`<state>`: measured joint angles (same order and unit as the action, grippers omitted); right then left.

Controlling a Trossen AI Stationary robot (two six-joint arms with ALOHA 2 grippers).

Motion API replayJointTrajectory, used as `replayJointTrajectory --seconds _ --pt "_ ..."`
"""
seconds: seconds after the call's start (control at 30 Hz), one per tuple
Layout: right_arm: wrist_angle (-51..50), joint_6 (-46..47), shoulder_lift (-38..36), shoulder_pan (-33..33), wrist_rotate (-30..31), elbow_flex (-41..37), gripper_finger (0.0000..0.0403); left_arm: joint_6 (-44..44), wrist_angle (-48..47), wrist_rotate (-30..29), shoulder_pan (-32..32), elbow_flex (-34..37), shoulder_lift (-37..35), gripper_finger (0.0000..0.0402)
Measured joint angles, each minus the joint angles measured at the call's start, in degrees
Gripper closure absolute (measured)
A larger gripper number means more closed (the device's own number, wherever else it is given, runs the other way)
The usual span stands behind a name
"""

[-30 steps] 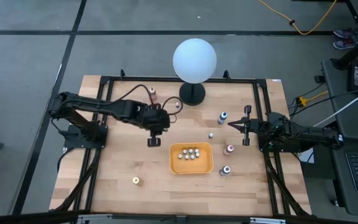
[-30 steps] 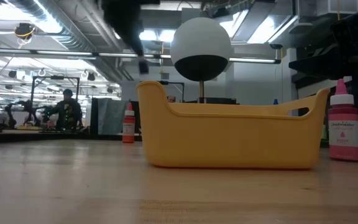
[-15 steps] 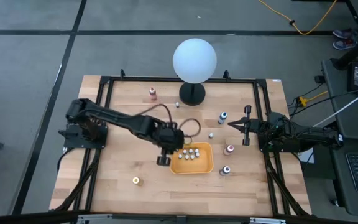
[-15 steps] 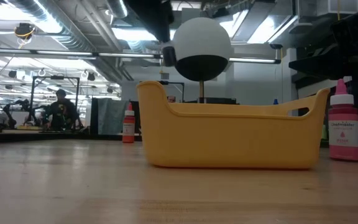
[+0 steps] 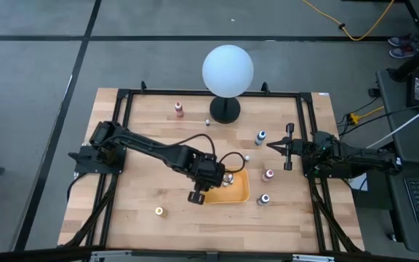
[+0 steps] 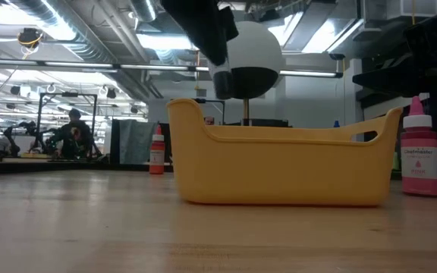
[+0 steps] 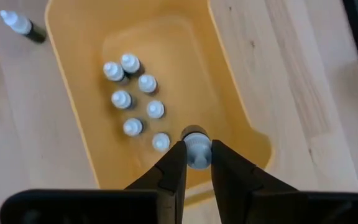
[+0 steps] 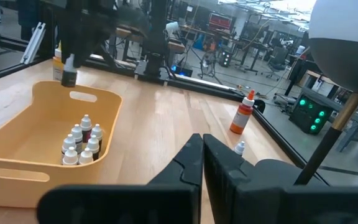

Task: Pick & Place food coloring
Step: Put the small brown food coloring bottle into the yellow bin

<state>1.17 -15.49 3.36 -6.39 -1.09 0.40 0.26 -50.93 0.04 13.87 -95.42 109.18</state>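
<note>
1. The left gripper [image 7: 196, 153] is seen above one end of the yellow bin [image 7: 179, 56]. Its fingers are drawn narrow and clamped on the pale cap of a small food coloring bottle [image 7: 196, 143]. The bottle hangs cap up over the bin floor, close to the end wall. Its colour cannot be told.
2. Because only the cap is pinched, the bottle could swing or slip if the arm is moved sharply. It might then be dropped onto the rim and bounce out onto the table.
3. Just past the held bottle, seven capped bottles [image 7: 146, 83] stand bunched inside the bin. The nearest is almost beside the fingers. If the bottle is released from this height, or lowered a little further in, the group could be struck and toppled.
4. If the gripper is lowered too near the end wall, the rim could be caught by a finger and the whole bin shoved.
5. Outside the bin, more bottles are left to collect. A pink one [image 5: 268, 175] stands just beside the bin's right end and another [image 5: 265, 198] near its front right corner. They could be knocked over if the bin is pushed that way.
6. Right of the bin, past the pink bottle, the right gripper [image 5: 289, 156] waits with its fingers closed and nothing held.
7. Well behind the bin stands a white globe lamp [image 5: 228, 69], clear of the work.
</note>
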Motion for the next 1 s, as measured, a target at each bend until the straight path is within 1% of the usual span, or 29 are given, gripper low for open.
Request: replayJointTrajectory --seconds 0.3,0.43,0.83,0.87,0.93,1.0 --pt "0.0 0.0 0.0 0.0 0.0 0.0 0.0386 4.2 5.3 1.4 -0.4 0.2 2.9 0.0345" --pt "0.0 0.0 0.0 0.0 0.0 0.0 0.0386 5.1 6.2 1.4 -0.9 0.3 4.3 0.0345" --pt "0.0 0.0 0.0 0.0 0.0 0.0 0.0386 7.8 5.7 1.4 -2.1 0.4 8.3 0.0344" --pt "0.0 0.0 0.0 0.0 0.0 0.0 0.0386 7.9 4.8 1.5 -2.1 0.5 8.4 0.0345" --pt "0.0 0.0 0.0 0.0 0.0 0.0 0.0386 8.0 6.9 1.4 -2.1 1.0 8.8 0.0344" --pt "0.0 0.0 0.0 0.0 0.0 0.0 0.0386 8.0 6.0 1.5 -2.1 2.0 9.0 0.0344"
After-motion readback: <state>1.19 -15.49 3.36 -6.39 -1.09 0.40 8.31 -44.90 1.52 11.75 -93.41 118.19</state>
